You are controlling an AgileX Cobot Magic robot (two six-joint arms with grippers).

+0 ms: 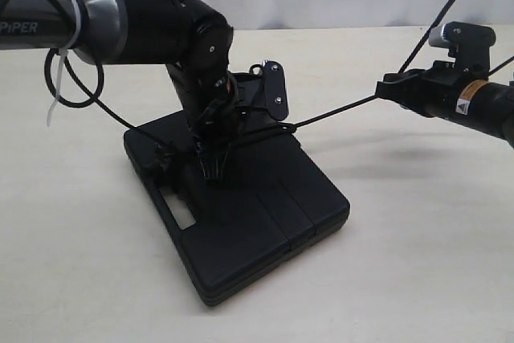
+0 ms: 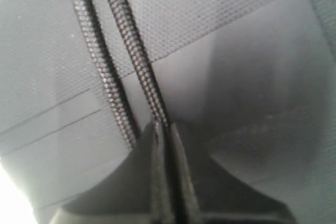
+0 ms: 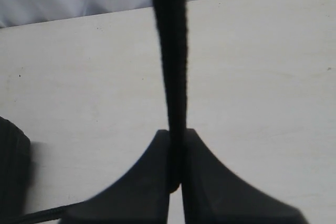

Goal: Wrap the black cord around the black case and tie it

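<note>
The left gripper (image 2: 164, 128) pinched shut on the thin black braided cord (image 2: 139, 61) above the flat black plastic case (image 1: 265, 214). The right gripper (image 3: 176, 145), at two o'clock from the case, clamped the cord's taut run.

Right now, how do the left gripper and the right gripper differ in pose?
The left gripper points down onto the case; the right gripper hangs clear of the case, over the table. The left gripper holds the cord at the case; the right gripper holds it taut in the air. Both are shut on the cord.
</note>
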